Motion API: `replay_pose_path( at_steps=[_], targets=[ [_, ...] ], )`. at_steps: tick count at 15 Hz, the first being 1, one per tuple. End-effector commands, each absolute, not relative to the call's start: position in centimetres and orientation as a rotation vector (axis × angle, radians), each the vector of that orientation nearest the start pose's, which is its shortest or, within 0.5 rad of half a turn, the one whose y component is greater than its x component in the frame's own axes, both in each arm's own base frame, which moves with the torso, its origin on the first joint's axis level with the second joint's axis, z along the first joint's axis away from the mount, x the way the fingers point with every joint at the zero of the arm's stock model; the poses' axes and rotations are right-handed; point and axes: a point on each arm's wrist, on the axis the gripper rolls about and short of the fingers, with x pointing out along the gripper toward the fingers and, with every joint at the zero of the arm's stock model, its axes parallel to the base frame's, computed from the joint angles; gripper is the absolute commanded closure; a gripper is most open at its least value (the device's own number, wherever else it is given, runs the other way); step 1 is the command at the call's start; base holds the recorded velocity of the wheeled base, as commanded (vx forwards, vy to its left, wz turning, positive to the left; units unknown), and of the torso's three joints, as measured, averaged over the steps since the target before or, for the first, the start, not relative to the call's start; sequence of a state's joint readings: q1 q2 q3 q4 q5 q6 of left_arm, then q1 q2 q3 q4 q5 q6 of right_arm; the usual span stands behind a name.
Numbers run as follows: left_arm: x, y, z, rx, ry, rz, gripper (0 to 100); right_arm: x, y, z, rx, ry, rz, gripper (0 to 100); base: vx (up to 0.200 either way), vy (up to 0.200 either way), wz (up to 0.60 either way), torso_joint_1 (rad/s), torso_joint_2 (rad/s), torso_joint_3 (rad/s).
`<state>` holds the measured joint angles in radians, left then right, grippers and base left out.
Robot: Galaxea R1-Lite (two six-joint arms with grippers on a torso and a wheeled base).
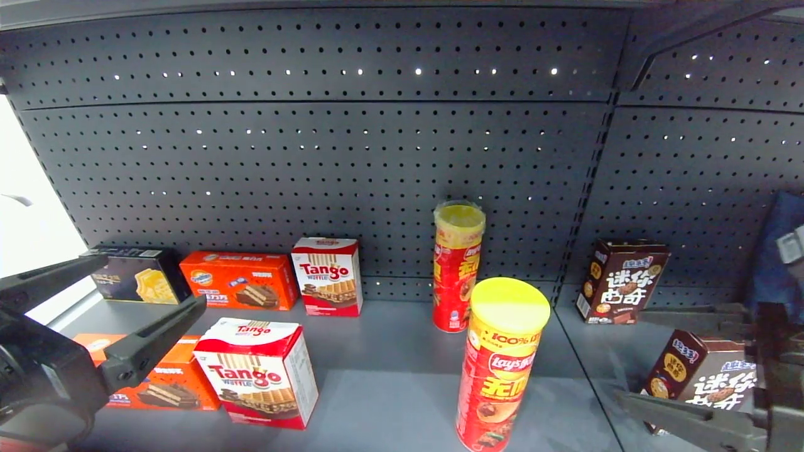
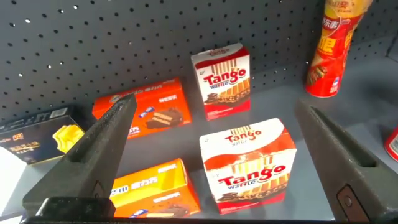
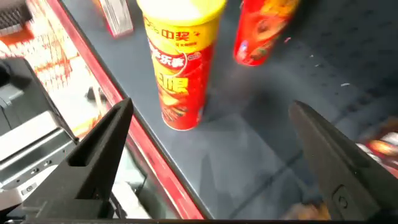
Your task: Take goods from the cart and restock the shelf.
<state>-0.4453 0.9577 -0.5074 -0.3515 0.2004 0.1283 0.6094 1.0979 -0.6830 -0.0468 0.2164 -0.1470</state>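
This is a shop aisle. A grey metal shelf [image 1: 389, 376] runs along a perforated pegboard back [image 1: 314, 157], and a slotted upright [image 1: 587, 207] splits it into bays, as store racking does. Packaged snacks stand in rows, sorted by kind with their fronts facing out: wafer boxes [image 1: 257, 370], orange cake boxes [image 1: 239, 279], a dark box [image 1: 135, 276], chip cans [image 1: 502, 364] and brown biscuit boxes [image 1: 619, 279]. A red strip [image 3: 93, 59] edges the shelf front.

Printed brand lettering covers the front wafer box [image 1: 257, 370], the front chip can [image 1: 502, 364] and the brown biscuit box [image 1: 622, 279].
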Motion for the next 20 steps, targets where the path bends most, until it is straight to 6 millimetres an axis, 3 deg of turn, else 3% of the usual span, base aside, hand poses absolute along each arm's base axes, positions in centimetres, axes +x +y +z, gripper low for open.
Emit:
replay_pose_path(
  at_steps=[1, 7, 20],
  targets=[
    [11.0, -4.8, 22.7, 0.161, 0.082, -0.25, 0, 13.7, 11.2, 21.7, -0.238, 0.396, 0.873, 0, 0.0, 0.0, 0.0, 0.0, 0.0, 0.0],
    [10.7, -4.6, 21.4, 0.168, 0.119, -0.253, 0, 15.3, 12.4, 20.4, -0.254, 0.476, 0.833, 0, 0.0, 0.0, 0.0, 0.0, 0.0, 0.0],
    [10.6, -4.6, 21.9, 0.159, 0.097, -0.256, 0, 17.8, 12.5, 18.2, -0.265, 0.587, 0.754, 0, 0.0, 0.0, 0.0, 0.0, 0.0, 0.0]
  ],
)
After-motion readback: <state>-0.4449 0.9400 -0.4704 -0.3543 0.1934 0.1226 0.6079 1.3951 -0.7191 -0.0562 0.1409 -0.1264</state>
